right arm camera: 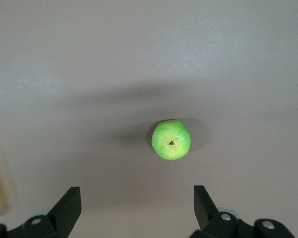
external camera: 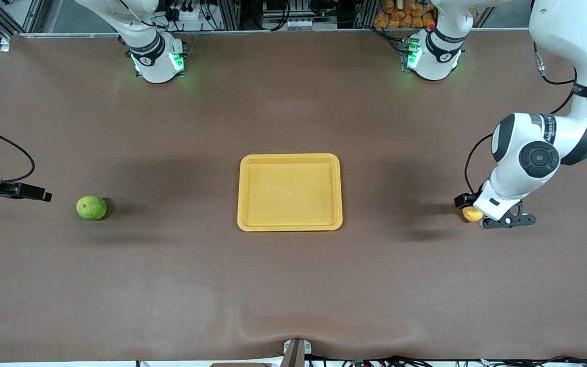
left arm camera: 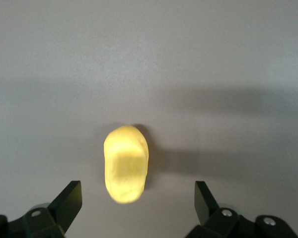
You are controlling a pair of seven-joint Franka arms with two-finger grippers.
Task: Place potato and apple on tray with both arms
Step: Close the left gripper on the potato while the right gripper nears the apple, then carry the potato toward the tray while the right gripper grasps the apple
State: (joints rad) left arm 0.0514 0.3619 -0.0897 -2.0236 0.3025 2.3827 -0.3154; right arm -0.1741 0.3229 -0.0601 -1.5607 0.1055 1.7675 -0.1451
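Note:
The yellow-orange potato (external camera: pixel 473 214) lies on the brown table near the left arm's end. My left gripper (external camera: pixel 469 207) is low over it and open. In the left wrist view the potato (left arm camera: pixel 125 164) reaches in between the fingertips, and the gripper (left arm camera: pixel 138 191) does not touch it. The green apple (external camera: pixel 91 207) sits near the right arm's end. My right gripper (external camera: pixel 44 194) is open and empty, up over the table beside the apple. The apple (right arm camera: pixel 171 140) lies clear of that gripper (right arm camera: pixel 137 194). The yellow tray (external camera: pixel 290 157) sits empty mid-table.
Both arm bases (external camera: pixel 157 61) (external camera: pixel 433 56) stand along the table's back edge. A pile of orange items (external camera: pixel 400 15) lies off the table past that edge. A small bracket (external camera: pixel 296 351) sits at the table's near edge.

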